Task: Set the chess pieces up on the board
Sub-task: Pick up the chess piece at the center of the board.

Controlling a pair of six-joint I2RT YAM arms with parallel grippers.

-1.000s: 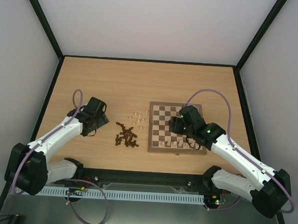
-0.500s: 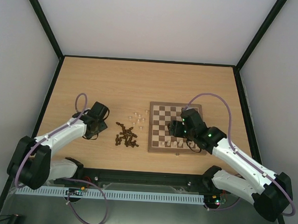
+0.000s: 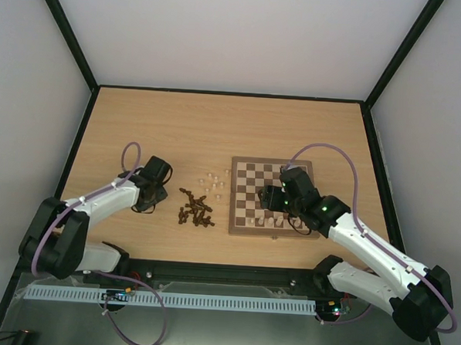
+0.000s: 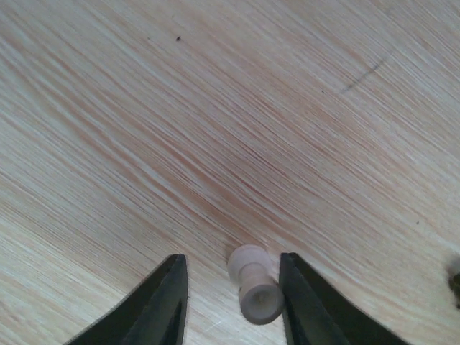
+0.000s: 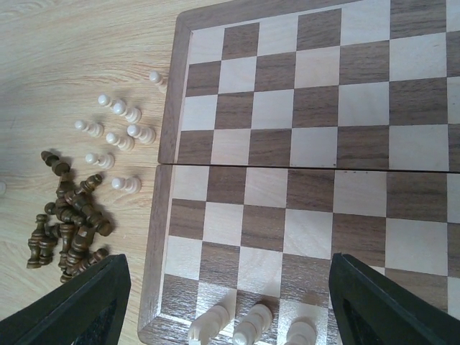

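Nearest you, at least five pale chessmen (image 5: 251,325) stand on the near row of the board (image 3: 232,211). The heap of dark chessmen (image 3: 195,209) lies on the tabletop (image 4: 215,108) just left of the board.

Your right gripper (image 5: 228,287) hangs over those near squares, jaws wide apart and nothing between them. It has held that spot for the last half second.

The change is on the other side. Your left gripper (image 4: 231,269) has shifted a little toward the heap and come down over a single pale piece (image 4: 253,293). That piece stands upright on bare wood, well left of the board.

The left jaws have been drawing in and now straddle the piece. One finger (image 4: 305,309) looks to be touching it and the other shows a gap, so it is not yet clamped. That reads as a pick about to complete, which would give you another pale man for the board.

Farther out, loose pale pawns (image 5: 115,133) lie scattered beside the board's left edge. No pieces stand on the far rows yet.
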